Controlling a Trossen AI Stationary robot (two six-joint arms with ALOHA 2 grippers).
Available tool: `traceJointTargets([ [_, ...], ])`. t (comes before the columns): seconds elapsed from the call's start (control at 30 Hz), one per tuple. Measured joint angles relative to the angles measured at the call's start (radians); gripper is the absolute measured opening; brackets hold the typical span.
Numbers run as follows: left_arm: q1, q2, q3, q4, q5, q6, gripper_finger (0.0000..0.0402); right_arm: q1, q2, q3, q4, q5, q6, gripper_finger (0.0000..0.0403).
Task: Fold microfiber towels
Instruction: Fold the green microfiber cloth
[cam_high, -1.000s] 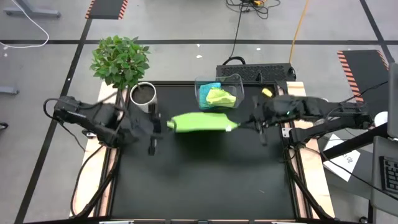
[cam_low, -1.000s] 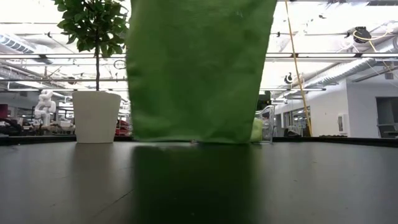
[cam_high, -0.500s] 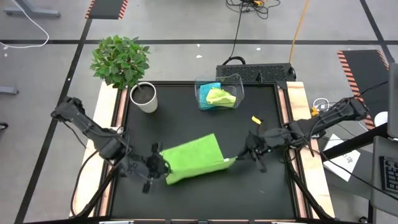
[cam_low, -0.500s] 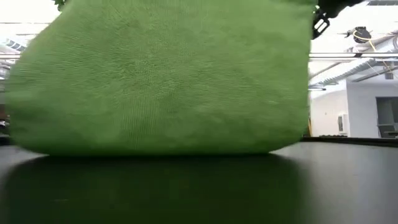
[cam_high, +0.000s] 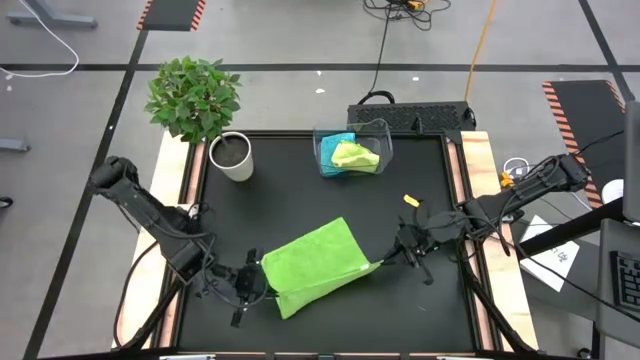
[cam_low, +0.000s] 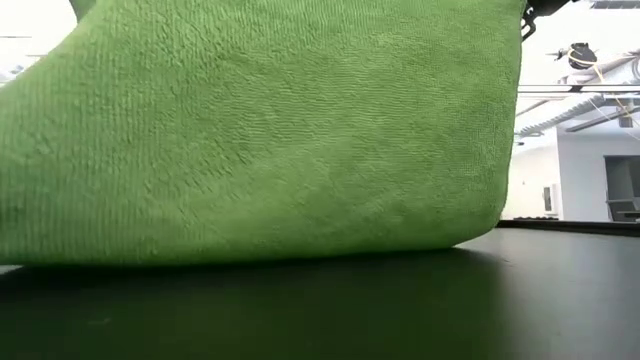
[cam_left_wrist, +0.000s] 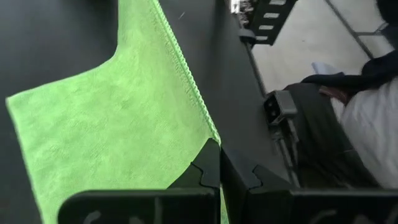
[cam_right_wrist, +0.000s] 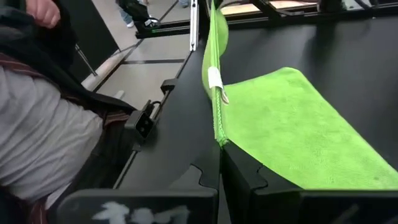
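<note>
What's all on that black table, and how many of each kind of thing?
Lime-green fuzzy microfiber towels: 2, one spread on the table between both shut grippers, one crumpled in the bin
Turquoise-blue microfiber towel: 1, in the bin
Clear plastic bin: 1
Potted plant in a white pot: 1
Small yellow object, too small to identify: 1
Total: 6

Towel (cam_high: 312, 264) spread on near half of table (cam_high: 330, 200), between left gripper (cam_high: 252, 287) at its left corner and right gripper (cam_high: 393, 256) at its right corner. Behind, bin (cam_high: 352, 148) holding two more towels (cam_high: 346, 155); potted plant (cam_high: 200, 105) at far left corner.
</note>
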Motion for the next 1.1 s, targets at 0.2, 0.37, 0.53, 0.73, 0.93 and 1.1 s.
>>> traceJointTargets([
  [0.2, -0.018, 0.032, -0.002, -0.004, -0.048, -0.045, 0.0000, -0.043, 0.000, 0.000, -0.017, -0.007, -0.034, 0.0000],
  [0.37, -0.024, 0.036, -0.002, -0.007, -0.074, -0.053, 0.0000, -0.101, 0.000, 0.000, -0.050, -0.010, -0.048, 0.0000],
  [0.53, -0.025, 0.036, -0.002, -0.056, -0.100, -0.105, 0.0000, -0.174, 0.002, 0.000, -0.058, -0.049, -0.087, 0.0000],
  [0.73, -0.026, 0.051, -0.002, -0.152, -0.130, -0.190, 0.0000, -0.308, 0.045, 0.000, -0.063, -0.172, -0.110, 0.0000],
  [0.93, -0.036, 0.079, -0.004, -0.269, -0.098, -0.278, 0.0000, -0.443, 0.105, -0.002, -0.088, -0.258, -0.164, 0.0001],
  [1.1, -0.034, 0.098, -0.003, -0.323, -0.127, -0.313, 0.0000, -0.521, 0.151, -0.001, -0.087, -0.276, -0.215, 0.0001],
])
